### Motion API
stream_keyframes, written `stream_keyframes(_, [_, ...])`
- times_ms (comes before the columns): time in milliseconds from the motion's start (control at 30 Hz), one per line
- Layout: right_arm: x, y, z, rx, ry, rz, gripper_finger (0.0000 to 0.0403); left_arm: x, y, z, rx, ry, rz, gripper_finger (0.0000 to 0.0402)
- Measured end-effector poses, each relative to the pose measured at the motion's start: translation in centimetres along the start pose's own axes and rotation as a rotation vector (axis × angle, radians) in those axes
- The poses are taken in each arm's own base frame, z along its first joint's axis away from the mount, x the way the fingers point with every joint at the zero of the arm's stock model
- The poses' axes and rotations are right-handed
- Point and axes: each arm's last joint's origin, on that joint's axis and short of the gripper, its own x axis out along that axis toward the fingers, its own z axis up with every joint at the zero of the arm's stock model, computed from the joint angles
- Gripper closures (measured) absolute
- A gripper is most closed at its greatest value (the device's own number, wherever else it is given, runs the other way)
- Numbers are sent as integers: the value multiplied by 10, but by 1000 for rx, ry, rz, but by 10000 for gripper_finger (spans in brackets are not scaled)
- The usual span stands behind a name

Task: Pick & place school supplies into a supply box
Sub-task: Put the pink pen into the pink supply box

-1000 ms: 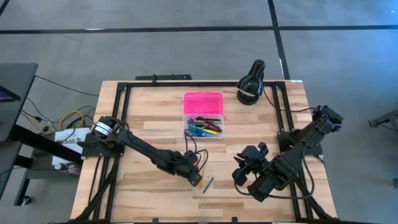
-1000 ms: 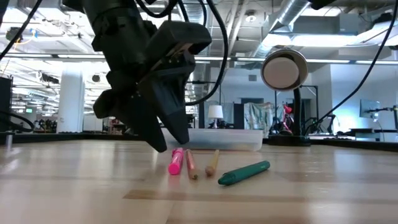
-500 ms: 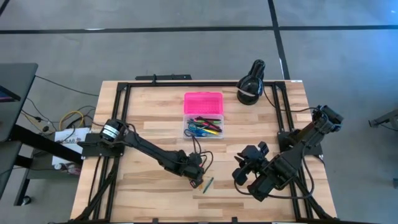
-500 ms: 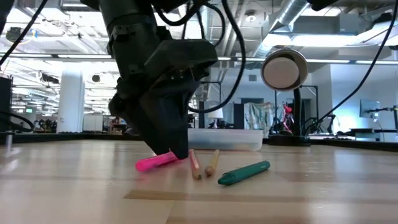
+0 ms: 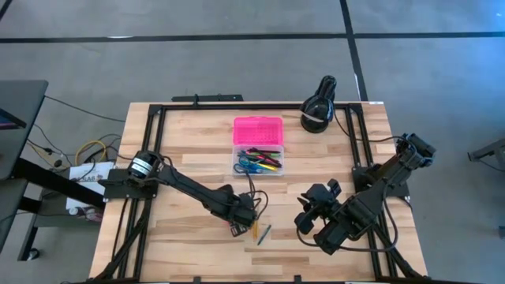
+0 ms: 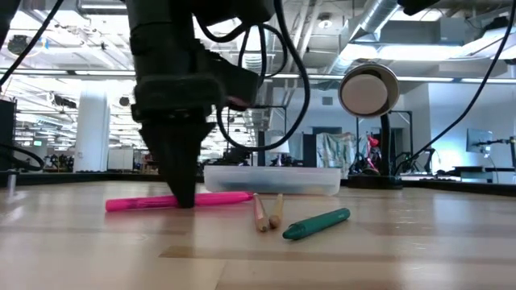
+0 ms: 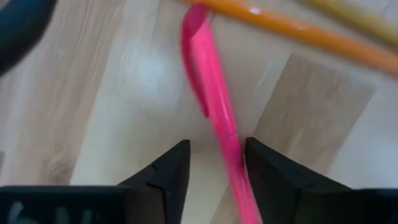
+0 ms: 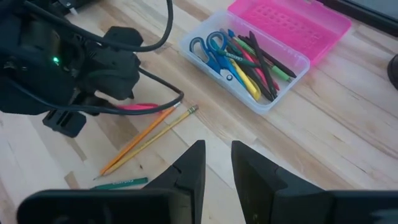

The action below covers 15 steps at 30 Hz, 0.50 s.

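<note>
My left gripper [image 5: 239, 223] stands open, fingers down on the table [image 6: 184, 197], astride a pink marker [image 6: 177, 201] that lies flat on the wood [image 7: 214, 106]. Just right of it lie two pencils [image 6: 260, 214] [image 8: 146, 140] and a green marker [image 6: 316, 224] [image 5: 263, 233]. The supply box [image 5: 258, 162] sits farther back, its clear base holding blue scissors, pens and markers [image 8: 239, 59], its pink lid [image 5: 258, 130] folded open behind it. My right gripper [image 8: 217, 163] waits open over the table's near right part [image 5: 316, 209]. My left gripper comes from above, pointing down, with its fingers across the pink marker near its middle. The marker runs between the two fingers and lies against the inner side of one finger [image 7: 261, 171]; the other finger [image 7: 171, 168] stands apart from it. The marker rests flat on the table.
A black round lamp-like device [image 5: 318, 106] stands at the far right corner, its head showing in the low view [image 6: 368, 90]. A black frame [image 5: 158, 118] runs along the table's edges. Bare wood [image 5: 189, 158] lies left of the box.
My left gripper has shifted toward the table's left and turned about its own axis, fingers staying down at the table. The pink marker has swung round on the table, from pointing at the near edge to lying left to right. The left pencil has shifted a little right, toward the other; that one and the green marker kept their places.
</note>
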Motion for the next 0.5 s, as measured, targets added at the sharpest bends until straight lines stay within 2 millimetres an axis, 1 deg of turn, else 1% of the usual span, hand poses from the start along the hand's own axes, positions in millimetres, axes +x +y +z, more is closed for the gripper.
stream_keyframes(333, [0, 0, 0, 3, 0, 2, 333, 0, 2, -3, 125, 39, 7, 324])
stream_keyframes(500, [0, 0, 0, 4, -1, 3, 333, 0, 2, -3, 213, 50, -9, 351])
